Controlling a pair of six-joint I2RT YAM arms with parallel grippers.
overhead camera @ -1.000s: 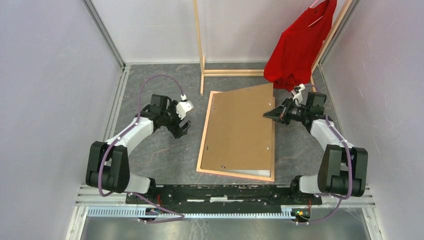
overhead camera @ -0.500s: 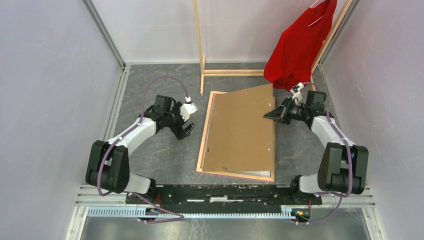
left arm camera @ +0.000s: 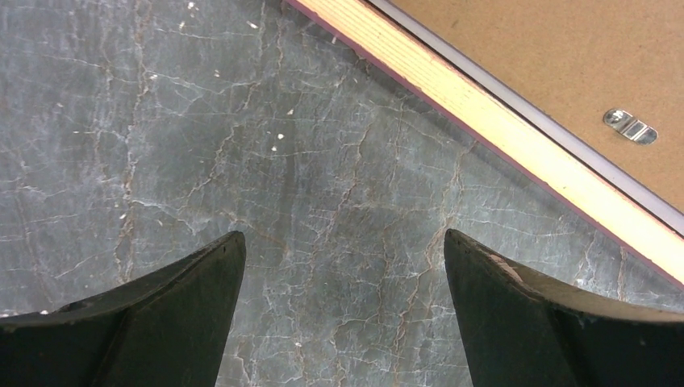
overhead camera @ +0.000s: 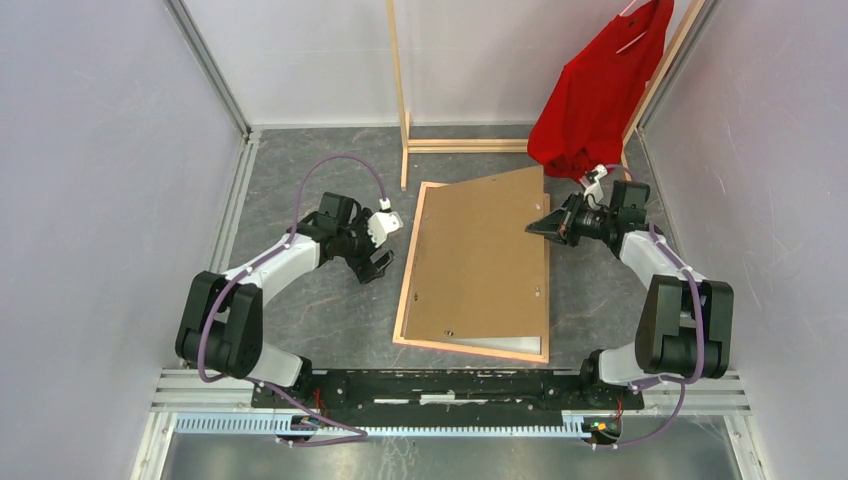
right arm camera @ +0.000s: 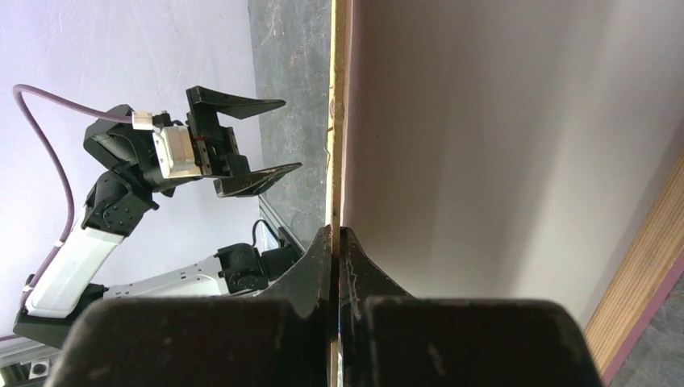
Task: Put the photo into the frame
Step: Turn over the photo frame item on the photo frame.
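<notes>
The frame [overhead camera: 408, 282] lies face down on the grey table, its light wood edge [left arm camera: 500, 121] up and a pink rim at its outer side. Its brown backing board [overhead camera: 480, 260] is tilted up along the right side. My right gripper [overhead camera: 536, 228] is shut on that board's thin edge [right arm camera: 335, 121], jaws [right arm camera: 339, 232] pressed flat against it. A pale surface fills the view under the raised board. My left gripper [overhead camera: 373, 258] hangs open just left of the frame, with only bare table between its fingertips [left arm camera: 343, 242]. The photo is hidden.
A bare-wood clothes rack [overhead camera: 403, 90] stands at the back with a red shirt [overhead camera: 595, 90] hanging near my right arm. White walls close in left and right. A small metal clip [left arm camera: 631, 126] sits on the board near the frame's left edge.
My left gripper has moved right, closer to the frame's left edge, staying open. The right gripper keeps its hold on the board and has hardly moved.
</notes>
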